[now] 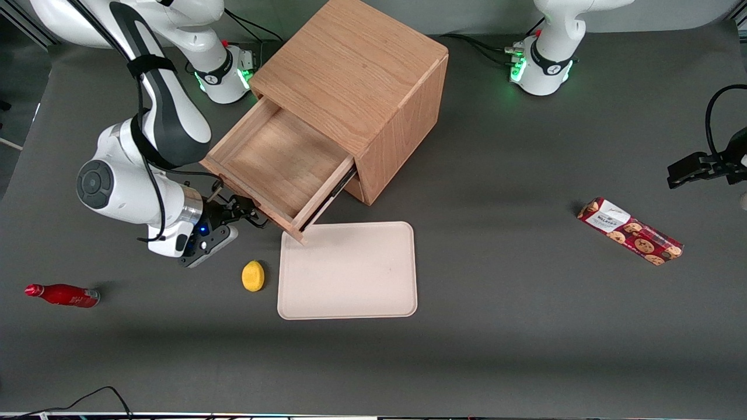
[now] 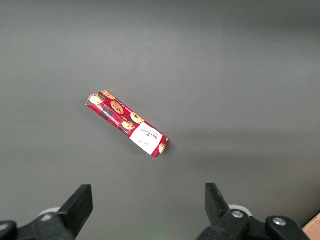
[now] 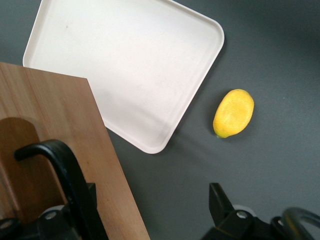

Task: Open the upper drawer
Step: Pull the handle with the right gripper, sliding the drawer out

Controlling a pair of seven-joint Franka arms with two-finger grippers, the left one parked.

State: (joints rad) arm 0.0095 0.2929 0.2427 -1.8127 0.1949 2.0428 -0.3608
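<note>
A dark grey table (image 1: 496,326) fills the scene, with a grey wall strip past its farthest edge. A light-brown cabinet (image 1: 373,76) stands at an angle toward the working arm's end. Its drawer (image 1: 280,166) is pulled well out, its bare wooden floor showing, the front panel nearest the camera and over the corner of a cream tray (image 1: 348,271). The tray lies flat on the table, nearer the camera than the cabinet. A lemon (image 1: 253,275) sits just beside the tray, on the working arm's side. A red bottle (image 1: 63,295) lies on its side far toward the working arm's end. A cookie pack (image 1: 629,231) lies well toward the parked arm's end.

The gripper (image 1: 248,214) is in front of the drawer, at its front panel. In the right wrist view the fingers (image 3: 222,207) stand wide apart, one on each side of the black handle (image 3: 62,172), with open gaps. They grasp nothing; whether one finger touches the handle cannot be told.
</note>
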